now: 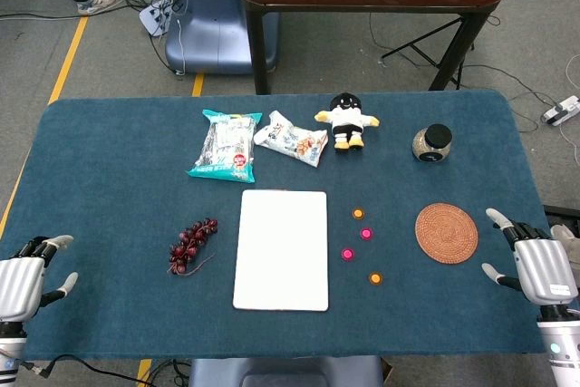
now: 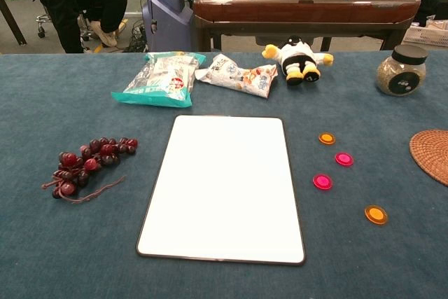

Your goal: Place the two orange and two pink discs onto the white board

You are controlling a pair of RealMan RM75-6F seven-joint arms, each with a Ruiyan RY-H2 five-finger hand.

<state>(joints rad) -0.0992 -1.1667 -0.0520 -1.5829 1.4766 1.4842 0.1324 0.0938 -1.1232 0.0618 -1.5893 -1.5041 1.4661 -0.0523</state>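
The white board [image 1: 281, 249] is shown flat at the centre of the blue surface [image 1: 109, 169]. All four discs lie off it at 3 o'clock: one orange disc [image 1: 358, 213], two pink discs [image 1: 366, 233] [image 1: 347, 254], and a second orange disc [image 1: 375, 278]. The left hand [image 1: 27, 278] and right hand [image 1: 535, 260] are seen at the near corners, fingers apart, holding nothing.

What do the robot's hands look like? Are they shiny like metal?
Yes, they look like metal. The left hand and the right hand both have silvery-grey ridged backs, pale grey fingers and black parts where the fingers bend. The right wrist is light-coloured with a small green light, and a thin black cable trails below the left wrist. Only the head view shows them.
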